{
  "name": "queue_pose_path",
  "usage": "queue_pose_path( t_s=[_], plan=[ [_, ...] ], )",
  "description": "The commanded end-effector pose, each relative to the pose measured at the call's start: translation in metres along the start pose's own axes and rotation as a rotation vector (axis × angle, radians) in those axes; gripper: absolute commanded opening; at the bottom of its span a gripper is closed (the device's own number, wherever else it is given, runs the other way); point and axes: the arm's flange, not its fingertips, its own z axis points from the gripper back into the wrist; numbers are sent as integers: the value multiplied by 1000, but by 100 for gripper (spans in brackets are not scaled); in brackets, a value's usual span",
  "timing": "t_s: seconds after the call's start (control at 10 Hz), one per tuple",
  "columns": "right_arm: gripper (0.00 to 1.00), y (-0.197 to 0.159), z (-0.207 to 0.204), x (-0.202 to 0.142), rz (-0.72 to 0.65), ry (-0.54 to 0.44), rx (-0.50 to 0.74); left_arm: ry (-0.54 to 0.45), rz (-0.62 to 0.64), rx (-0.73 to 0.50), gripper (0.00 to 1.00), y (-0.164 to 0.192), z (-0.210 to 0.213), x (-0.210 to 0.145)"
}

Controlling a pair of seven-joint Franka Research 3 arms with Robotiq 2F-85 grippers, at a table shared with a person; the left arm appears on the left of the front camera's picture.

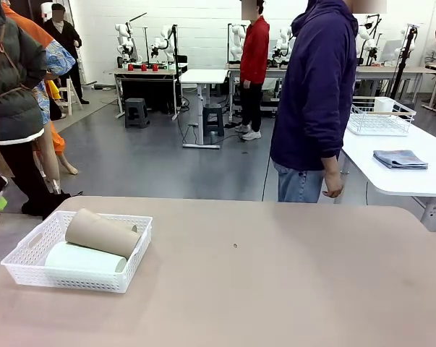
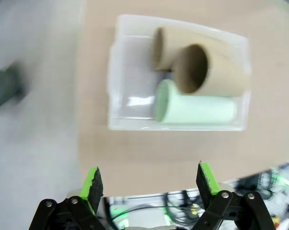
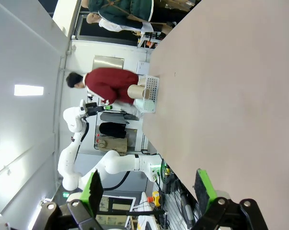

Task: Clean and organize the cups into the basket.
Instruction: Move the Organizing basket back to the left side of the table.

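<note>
The white mesh basket sits at the table's left front. A pale mint cup lies on its side in it, with a brown cup resting across the top. From above, the left wrist view shows the basket holding the mint cup and two brown cups, one lying over the other. My left gripper hangs open, high above the table's edge beside the basket, with nothing in it. My right gripper is open and empty too, far from the basket.
A person in a dark purple hoodie stands at the far edge, hands down. The tan table stretches bare to the right of the basket. A white side table at the right carries a wire basket and a folded cloth.
</note>
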Motion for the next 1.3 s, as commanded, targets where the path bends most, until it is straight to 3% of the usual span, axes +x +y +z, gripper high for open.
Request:
queue_pose_path(
  t_s=[0.0, 0.1, 0.3, 0.5, 0.8, 1.2],
  plan=[
    [100, 2, -2, -1, 3, -5, -9, 92, 50, -653, 100, 61, 27, 25],
    [100, 2, -2, -1, 3, -5, -9, 43, 76, -800, 100, 97, 35, 19],
    [100, 2, -2, -1, 3, -5, -9, -53, 118, -977, 100, 157, 42, 10],
    [100, 2, -2, -1, 3, -5, -9, -73, 124, -1158, 100, 221, 38, 5],
    [100, 2, -2, -1, 3, -5, -9, -69, 125, -1267, 100, 279, 9, 2],
    [100, 2, -2, -1, 3, -5, -9, -94, 120, -1310, 100, 299, 7, -2]
  ],
)
